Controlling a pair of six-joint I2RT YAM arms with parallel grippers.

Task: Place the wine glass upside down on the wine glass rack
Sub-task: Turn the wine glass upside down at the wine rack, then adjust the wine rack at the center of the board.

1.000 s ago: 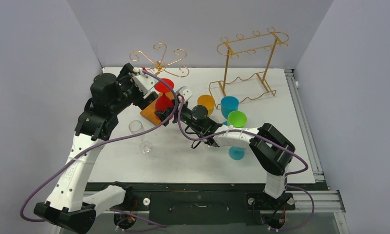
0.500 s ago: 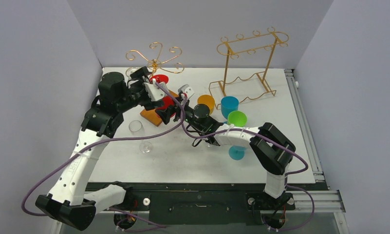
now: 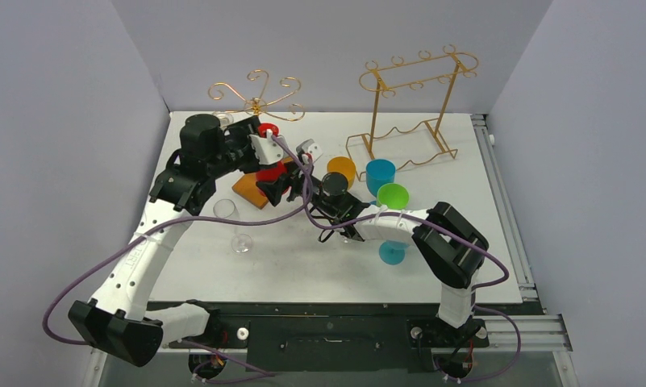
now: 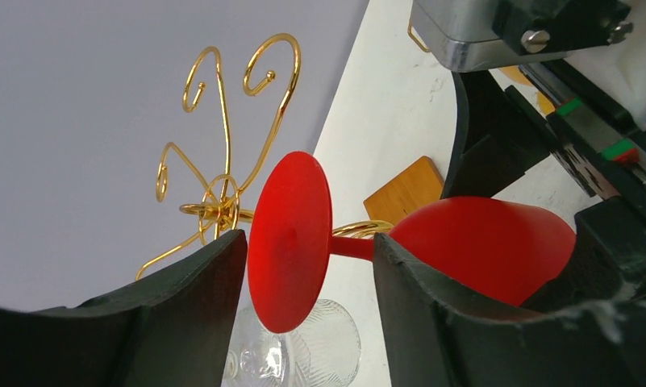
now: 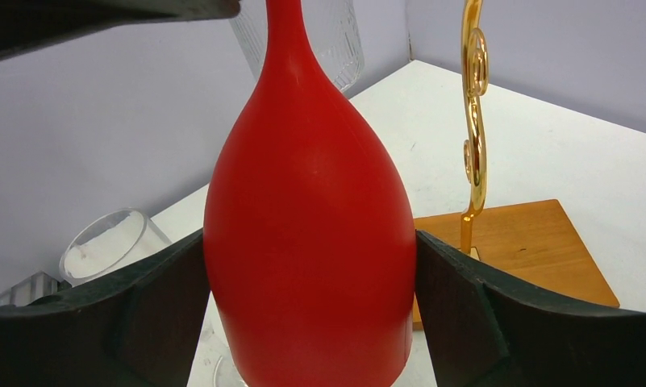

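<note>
Where the wine glass (image 5: 311,226) is sitting: upside down, foot up, hanging just beside the rack's (image 3: 255,103) wavy stem, near the wooden base (image 5: 529,242).
Right gripper (image 5: 311,322): pressing on the bowl from both sides, gripping it.
Left gripper (image 4: 307,250): standing apart around the foot and stem, with a gap showing on one side.
Foot: sitting near the curled arms; whether it is hooking one, I cannot tell.

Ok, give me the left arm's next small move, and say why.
Probably close the left end effector on the foot of the wine glass. The red foot sits between its open fingers, not yet pinched, while the right end effector grips the bowl, stem up, near the wine glass rack. A second hold should steady it.
</note>
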